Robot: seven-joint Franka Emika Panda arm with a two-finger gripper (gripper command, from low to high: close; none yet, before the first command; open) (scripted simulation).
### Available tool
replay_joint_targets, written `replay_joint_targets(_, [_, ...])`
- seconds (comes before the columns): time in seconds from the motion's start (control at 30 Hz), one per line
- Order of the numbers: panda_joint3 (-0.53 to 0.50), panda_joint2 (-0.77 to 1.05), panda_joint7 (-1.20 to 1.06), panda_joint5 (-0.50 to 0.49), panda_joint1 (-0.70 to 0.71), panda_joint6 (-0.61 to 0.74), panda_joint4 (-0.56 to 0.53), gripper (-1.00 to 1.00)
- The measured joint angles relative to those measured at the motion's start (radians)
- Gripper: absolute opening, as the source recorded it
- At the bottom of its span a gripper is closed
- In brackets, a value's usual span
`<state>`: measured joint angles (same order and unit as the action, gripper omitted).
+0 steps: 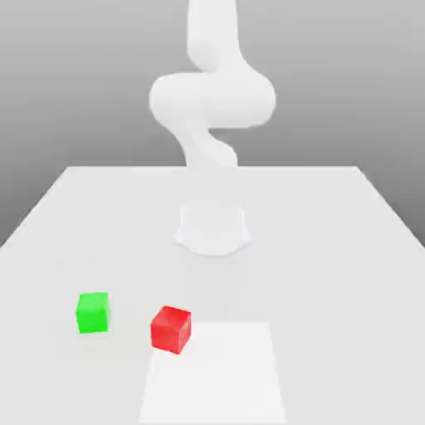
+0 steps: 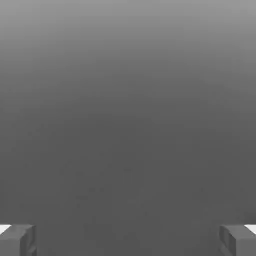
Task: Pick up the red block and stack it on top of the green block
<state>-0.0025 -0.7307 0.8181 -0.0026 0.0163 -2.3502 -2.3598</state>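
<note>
The red block [image 1: 171,329] rests on the white table [image 1: 332,249] near its front, a little toward the exterior view's left of the middle. The green block [image 1: 93,312] sits on the table about one block's width away, on the exterior view's left of the red one, apart from it. In the hand view my gripper [image 2: 128,240] is open, its two grey fingertips [image 2: 17,240] spread wide with nothing between them, facing plain grey background. Neither block appears in the hand view.
The arm's white base [image 1: 212,228] stands at the table's middle, and the arm [image 1: 212,100] curves up above it. A paler rectangular patch [image 1: 214,373] lies at the table's front, with one corner under the red block.
</note>
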Motion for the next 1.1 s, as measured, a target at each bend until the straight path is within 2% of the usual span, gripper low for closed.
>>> replay_joint_targets(0.57, [-0.043, 0.621, 0.146, -0.009, 0.122, -0.434, -0.483, 0.0])
replay_joint_targets(0.8, [-0.022, 0.898, 0.125, 0.034, 0.145, -0.661, -0.484, 0.0])
replay_joint_targets(0.83, [-0.017, 0.926, 0.123, 0.037, 0.149, -0.685, -0.48, -1.0])
replay_joint_targets(1.1, [-0.018, 0.905, 0.129, 0.029, 0.15, -0.667, -0.483, -1.0])
